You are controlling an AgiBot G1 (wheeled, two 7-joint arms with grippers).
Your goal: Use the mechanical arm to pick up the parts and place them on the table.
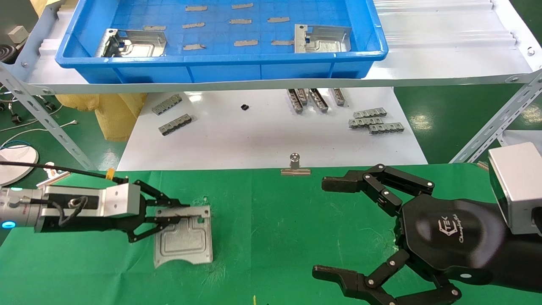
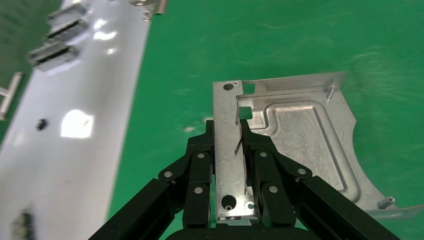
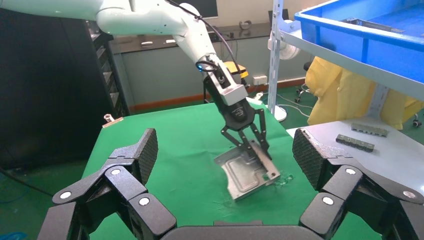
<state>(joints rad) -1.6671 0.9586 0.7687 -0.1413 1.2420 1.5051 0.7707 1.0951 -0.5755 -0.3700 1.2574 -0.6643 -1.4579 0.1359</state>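
Three parts: two in the blue tray [image 1: 127,70], one part [image 1: 184,239] on the green table [image 1: 271,237]. Left gripper [image 2: 232,150] low, reaching sideways, fingers pinched on its edge flange, plate apparently slightly tilted. Right gripper [image 1: 334,226] hovers apart, fingers spread wide.

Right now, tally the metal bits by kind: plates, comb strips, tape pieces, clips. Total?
Plates: 3, two in the blue tray (one, one) and one on the green table, clamped by the left end effector
Comb strips: 9, on the white board
Tape pieces: 9, in the tray
Clips: 1
Total: 22
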